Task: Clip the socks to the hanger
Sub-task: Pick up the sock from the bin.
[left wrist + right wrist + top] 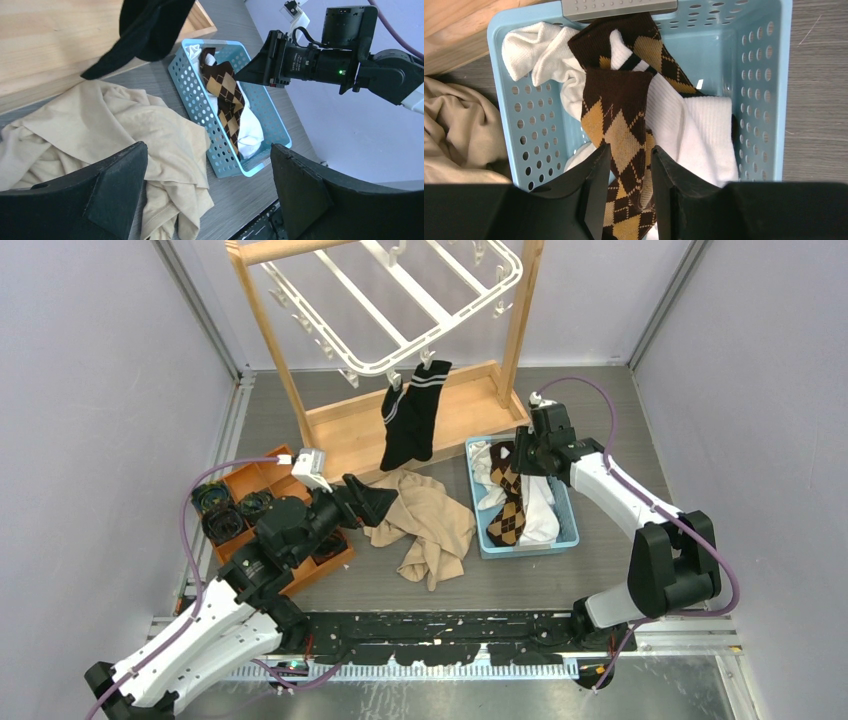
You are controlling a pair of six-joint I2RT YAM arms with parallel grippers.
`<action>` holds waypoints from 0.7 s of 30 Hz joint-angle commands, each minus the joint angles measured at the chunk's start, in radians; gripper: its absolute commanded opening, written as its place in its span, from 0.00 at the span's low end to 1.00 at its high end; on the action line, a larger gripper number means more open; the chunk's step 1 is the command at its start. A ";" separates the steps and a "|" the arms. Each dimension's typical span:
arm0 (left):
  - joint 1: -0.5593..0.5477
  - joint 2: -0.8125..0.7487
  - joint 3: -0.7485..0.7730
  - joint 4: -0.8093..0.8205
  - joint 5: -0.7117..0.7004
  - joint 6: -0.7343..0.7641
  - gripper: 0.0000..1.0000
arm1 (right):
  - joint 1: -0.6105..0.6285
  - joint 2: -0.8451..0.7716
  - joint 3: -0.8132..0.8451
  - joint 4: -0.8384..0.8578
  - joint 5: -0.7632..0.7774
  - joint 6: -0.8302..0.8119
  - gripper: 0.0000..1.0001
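Overhead and wrist views of a sock-hanging task. The right gripper (630, 150) stands over the blue basket (749, 75) at the right of the table. Its fingers are drawn close together with a fold of the brown argyle sock (616, 120) pinched between them. This sock lies lengthwise along the basket, its long axis running near to far, on top of the white socks (694, 125). The left gripper (207, 150) is spread wide and holds nothing. It hovers above the beige cloth (430, 525) near the table's middle, beside the orange tray (270, 470). The hanger (460, 324) hangs from the wooden stand (350, 435) at the far side. A pair of black striped socks (412, 425) is already clipped to its near rim. The governing relation is that the hanger lies far from, to the left of, and above the pinched sock, so the lift should have to carry the sock up and away toward the near rim. The right arm is the nearer to the basket. The left arm is roughly level with the hanging pair and appears placed to assist at a clip. The clips not holding the black socks are free.
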 commanded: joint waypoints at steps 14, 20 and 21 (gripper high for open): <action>-0.005 -0.042 -0.002 0.044 0.045 -0.113 0.92 | -0.008 0.042 -0.014 0.068 -0.075 0.064 0.25; -0.005 -0.058 -0.004 0.043 0.047 -0.107 0.92 | -0.008 0.021 -0.018 0.064 -0.087 0.057 0.09; -0.005 -0.057 -0.003 0.045 0.049 -0.104 0.92 | -0.009 0.013 -0.019 0.064 -0.093 0.054 0.07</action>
